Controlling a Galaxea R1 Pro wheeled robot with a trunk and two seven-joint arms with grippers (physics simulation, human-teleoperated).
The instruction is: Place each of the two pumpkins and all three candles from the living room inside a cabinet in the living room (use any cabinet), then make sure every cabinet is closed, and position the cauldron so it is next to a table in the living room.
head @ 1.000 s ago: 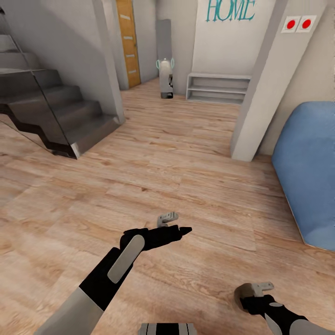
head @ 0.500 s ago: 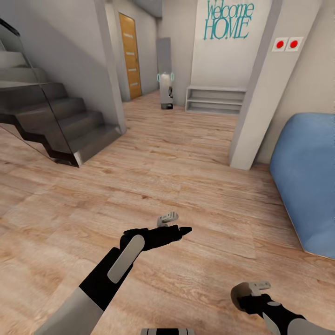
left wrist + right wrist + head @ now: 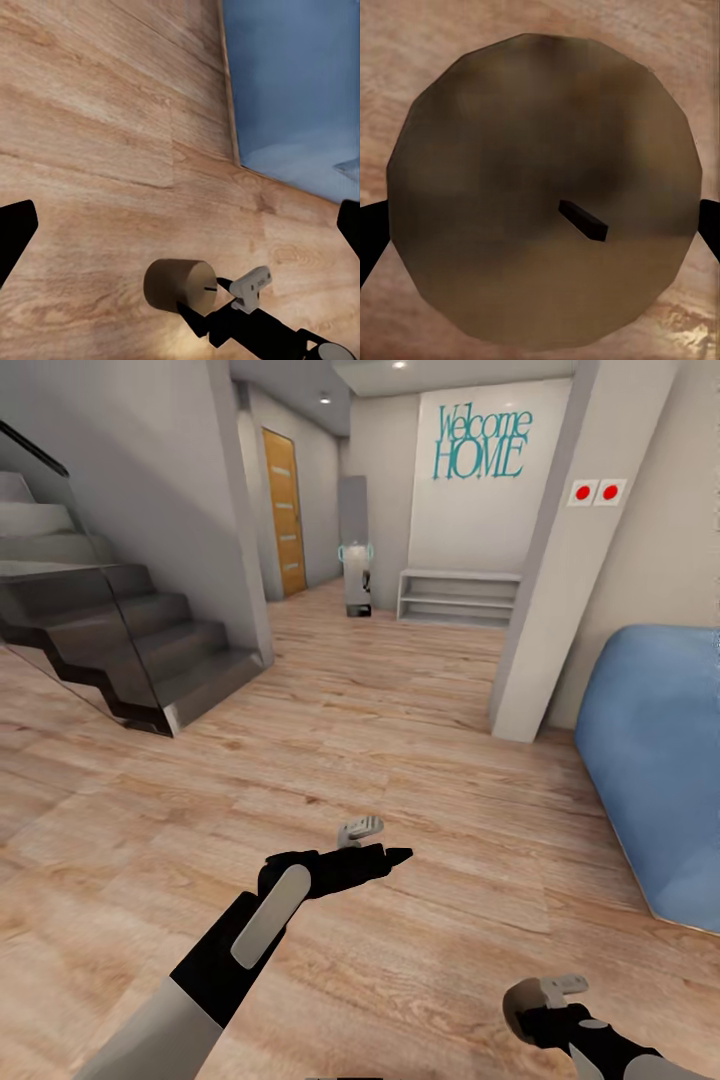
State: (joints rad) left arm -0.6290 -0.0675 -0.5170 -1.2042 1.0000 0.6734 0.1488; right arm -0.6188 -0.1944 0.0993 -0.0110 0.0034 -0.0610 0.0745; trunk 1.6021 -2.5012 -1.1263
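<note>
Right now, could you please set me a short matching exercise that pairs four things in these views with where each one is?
Things:
1. candle
2. blue beanbag
3. staircase
4. low white shelf

Places:
A. against the far wall, under the Welcome HOME lettering
B. on the wooden floor at the head view's right edge
C. in the right pincer
D. at the head view's left, behind a glass panel

Pairs: 1-C, 2-B, 3-D, 4-A
</note>
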